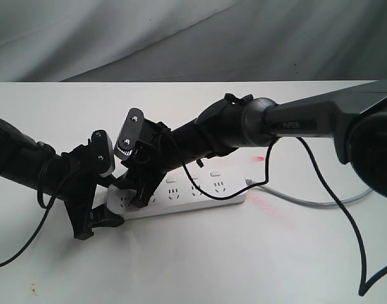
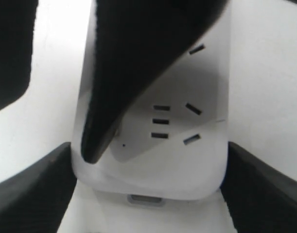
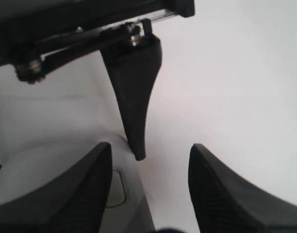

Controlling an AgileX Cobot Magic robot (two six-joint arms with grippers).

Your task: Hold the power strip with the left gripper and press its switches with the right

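The white power strip (image 1: 199,193) lies across the table, its grey cord (image 1: 307,200) trailing right. My left gripper (image 1: 97,218) is at the strip's left end. In the left wrist view its two fingers (image 2: 36,194) press both long sides of the power strip (image 2: 187,165), so it is shut on it. My right gripper (image 1: 133,189), open, reaches down just right of that. One of its fingers (image 2: 133,68) comes down onto the strip's top at the switch side. The right wrist view shows that finger (image 3: 80,194) over a switch outline (image 3: 117,187). Other switches (image 1: 194,175) show uncovered.
The right arm (image 1: 294,123) stretches in from the right above the strip's far end. Black cables (image 1: 336,196) hang from both arms over the table. Red light spots (image 1: 260,158) glow near the cord end. A grey cloth backdrop (image 1: 180,38) rises behind the table.
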